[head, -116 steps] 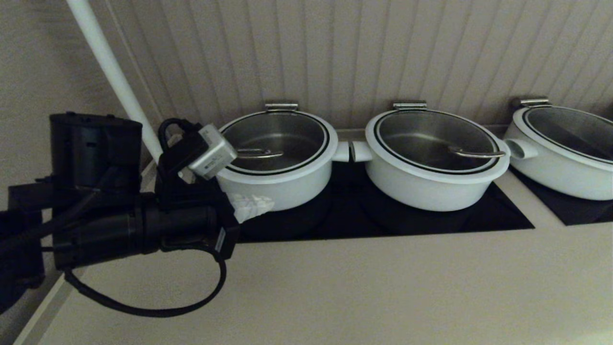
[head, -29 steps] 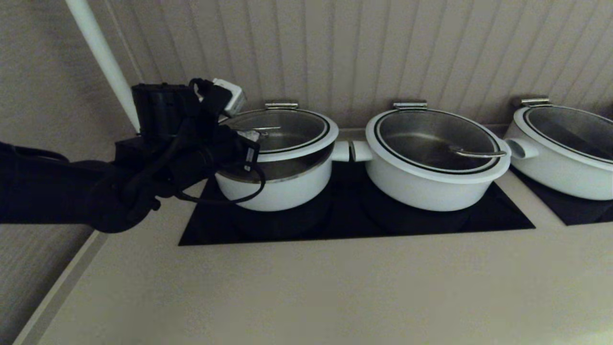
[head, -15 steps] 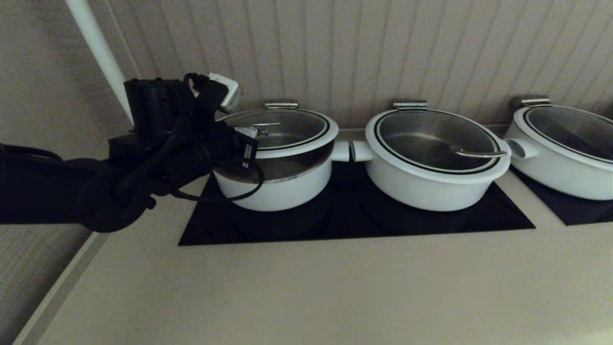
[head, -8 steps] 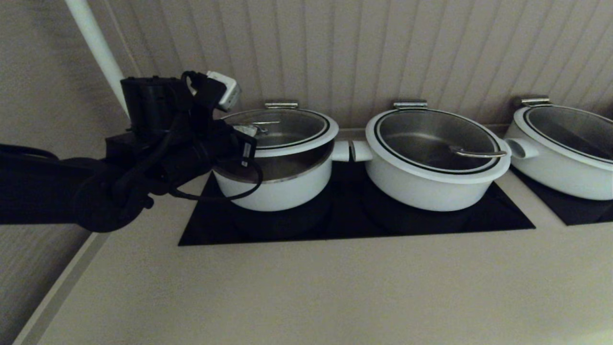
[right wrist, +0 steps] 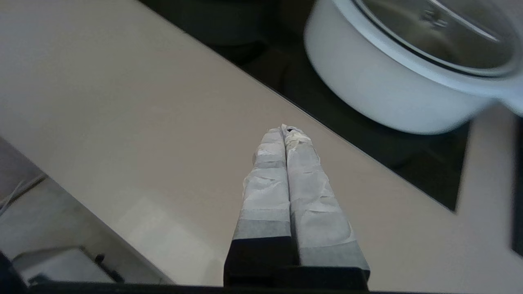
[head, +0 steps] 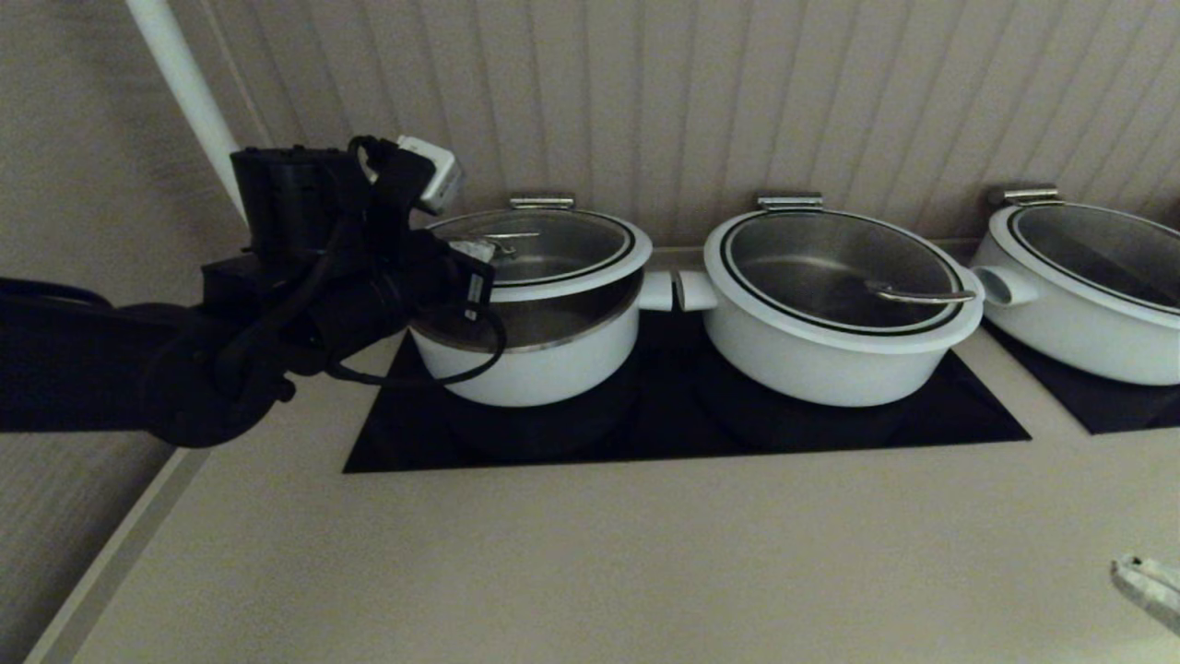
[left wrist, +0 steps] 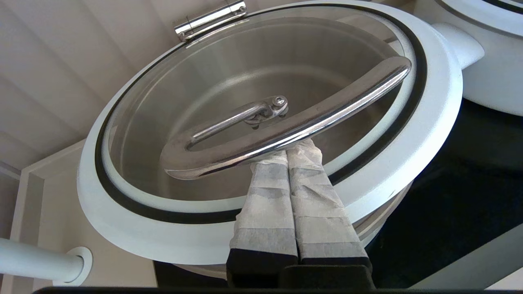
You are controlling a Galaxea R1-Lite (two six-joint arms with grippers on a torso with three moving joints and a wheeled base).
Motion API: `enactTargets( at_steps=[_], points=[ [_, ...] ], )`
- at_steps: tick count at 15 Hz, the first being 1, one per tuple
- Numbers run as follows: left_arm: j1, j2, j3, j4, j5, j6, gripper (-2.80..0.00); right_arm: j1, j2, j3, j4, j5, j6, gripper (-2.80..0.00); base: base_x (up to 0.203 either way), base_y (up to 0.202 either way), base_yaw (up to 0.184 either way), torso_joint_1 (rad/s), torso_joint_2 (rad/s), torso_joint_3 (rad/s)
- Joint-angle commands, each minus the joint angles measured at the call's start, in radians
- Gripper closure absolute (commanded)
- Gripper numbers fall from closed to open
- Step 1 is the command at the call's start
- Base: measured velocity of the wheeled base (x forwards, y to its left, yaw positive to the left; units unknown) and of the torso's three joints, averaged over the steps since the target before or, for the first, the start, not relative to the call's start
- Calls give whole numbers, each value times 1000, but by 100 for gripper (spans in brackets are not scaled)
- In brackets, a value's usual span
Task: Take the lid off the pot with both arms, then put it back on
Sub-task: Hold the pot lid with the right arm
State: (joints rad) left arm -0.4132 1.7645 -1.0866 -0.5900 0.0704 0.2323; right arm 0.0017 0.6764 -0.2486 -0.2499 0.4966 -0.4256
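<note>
The pot [head: 544, 364] is the deep white one at the left of the black cooktop. Its glass lid [head: 553, 244] is tilted, raised at the front left and still low at the back hinge, so the steel inside wall shows beneath the rim. My left gripper [head: 479, 249] is shut, with its taped fingertips [left wrist: 300, 153] tucked under the lid's steel wire handle [left wrist: 310, 122], propping the lid [left wrist: 196, 81] up. My right gripper [right wrist: 286, 130] is shut and empty above the beige counter; its tip just shows at the lower right of the head view [head: 1148, 581].
Two wider white pots with lids stand to the right, one in the middle [head: 834, 314] and one at the far right [head: 1088, 295]. The middle pot also shows in the right wrist view [right wrist: 388, 90]. A white pipe [head: 184, 83] rises at the back left. The ribbed wall is close behind.
My left gripper went from beside the pot to under the handle and raised the lid; it has held almost still over the last second. My right gripper's tip has come into the head view's corner.
</note>
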Motion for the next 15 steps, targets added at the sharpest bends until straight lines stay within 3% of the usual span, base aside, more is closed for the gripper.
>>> enactTargets(
  at_steps=[1,6,10,15],
  points=[
    [0,3,-1,-4,0,1,0,1,135,-27,-23,42,-16,0,0,0,0,0,0,0],
    [1,3,-1,-4,0,1,0,46,326,-53,-203,173,-20,0,0,0,0,0,0,0],
    [-1,4,-1,-4,2,1,0,191,453,-68,-330,193,-12,0,0,0,0,0,0,0],
    [1,4,-1,-4,2,-2,0,228,639,-75,-552,198,-5,0,0,0,0,0,0,0]
  ],
)
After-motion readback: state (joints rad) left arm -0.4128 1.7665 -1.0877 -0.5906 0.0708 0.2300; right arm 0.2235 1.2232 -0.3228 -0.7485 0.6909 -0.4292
